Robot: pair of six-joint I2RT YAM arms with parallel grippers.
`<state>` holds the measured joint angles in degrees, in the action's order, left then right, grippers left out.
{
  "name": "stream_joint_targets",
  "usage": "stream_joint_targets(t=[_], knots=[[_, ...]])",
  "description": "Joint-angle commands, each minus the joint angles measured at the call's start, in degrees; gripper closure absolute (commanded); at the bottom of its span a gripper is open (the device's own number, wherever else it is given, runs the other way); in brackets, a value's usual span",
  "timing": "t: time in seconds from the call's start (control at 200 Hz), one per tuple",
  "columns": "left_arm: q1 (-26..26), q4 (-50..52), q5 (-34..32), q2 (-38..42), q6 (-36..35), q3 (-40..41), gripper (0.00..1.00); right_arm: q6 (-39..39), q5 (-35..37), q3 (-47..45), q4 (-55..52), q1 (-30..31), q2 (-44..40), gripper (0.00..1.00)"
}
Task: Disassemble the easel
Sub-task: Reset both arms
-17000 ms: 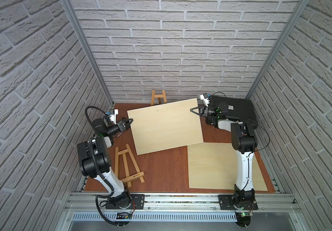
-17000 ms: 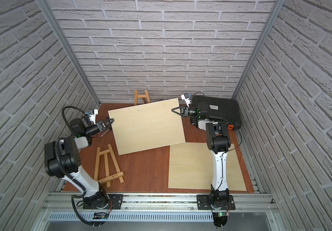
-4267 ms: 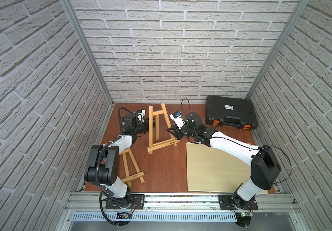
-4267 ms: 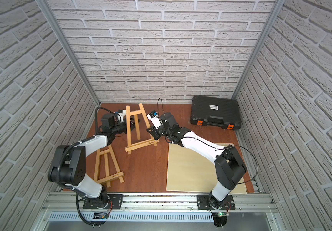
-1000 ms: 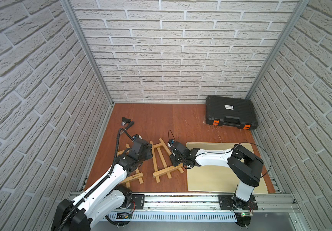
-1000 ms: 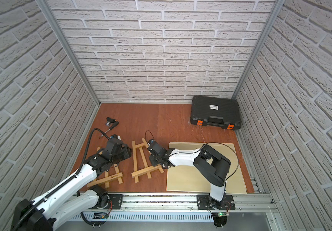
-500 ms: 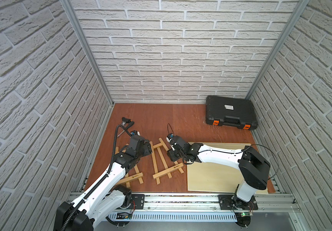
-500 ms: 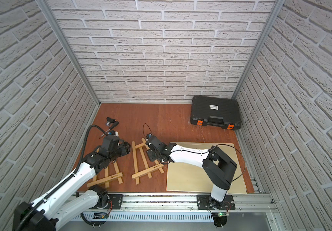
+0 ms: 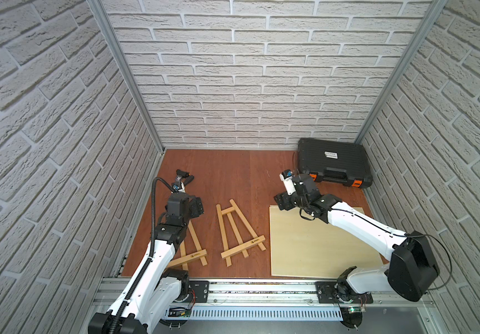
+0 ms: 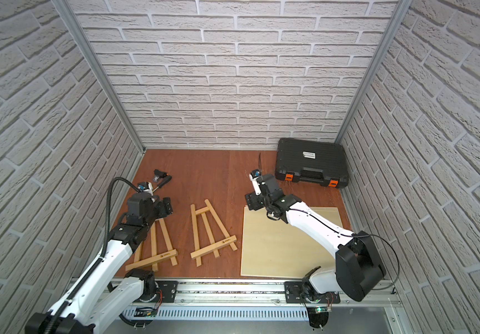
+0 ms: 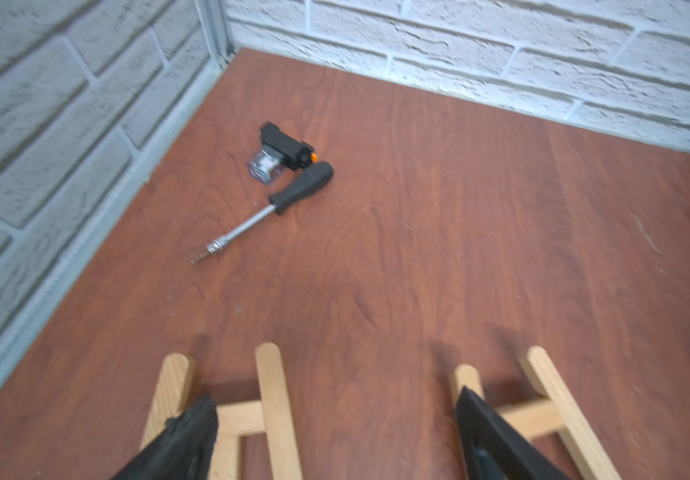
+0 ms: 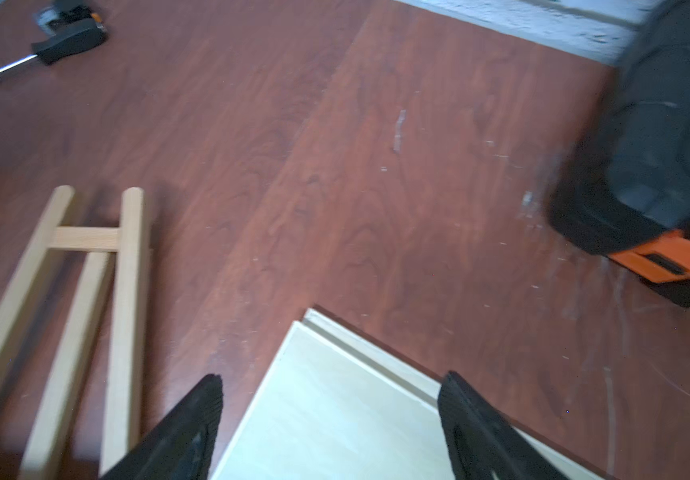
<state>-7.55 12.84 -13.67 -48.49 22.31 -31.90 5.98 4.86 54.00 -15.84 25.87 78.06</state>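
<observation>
Wooden easel (image 9: 192, 255) partly under left arm (image 9: 157, 257)

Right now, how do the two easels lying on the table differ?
The left easel is partly hidden under the left arm; the centre easel lies fully exposed. The left easel lies apart from the plywood; the centre easel lies beside it. Both lie flat, ledges toward the front rail.

Easel frames (image 10: 214, 246) flat, wooden boards (image 10: 276, 248) beside

Front left: easel (image 9: 192, 255), second easel (image 9: 244, 246) just right; boards (image 9: 305, 248) further right; case (image 9: 331, 162) back right; screwdriver (image 11: 293, 193) back left.
</observation>
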Motion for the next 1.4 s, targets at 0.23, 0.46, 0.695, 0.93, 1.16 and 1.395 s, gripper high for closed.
stream_joint_targets(t=[0.23,0.46,0.695,0.93,1.16,1.395], knots=[[10.60,-26.83,0.98,-10.00,-8.20,7.04,0.13,-7.75,5.29,-17.40,24.44,-16.22,-3.36,0.15],[14.12,-43.39,4.05,-23.48,-12.77,8.60,0.14,-8.66,6.48,-21.64,38.59,-19.01,3.39,0.15],[14.67,-53.94,11.62,-32.39,-14.06,8.26,0.15,-7.86,1.78,-25.06,48.66,-21.53,5.63,0.15],[11.01,-66.33,10.57,-39.42,-17.31,11.14,0.15,-7.29,-0.46,-32.49,63.60,-22.88,7.09,0.15],[10.34,-70.39,7.69,-41.35,-17.03,12.39,0.14,-7.17,-0.46,-32.03,61.39,-22.94,6.45,0.00],[10.32,-70.34,7.13,-41.34,-16.83,12.39,0.12,-7.16,-0.55,-31.93,61.37,-22.97,6.57,0.00]])
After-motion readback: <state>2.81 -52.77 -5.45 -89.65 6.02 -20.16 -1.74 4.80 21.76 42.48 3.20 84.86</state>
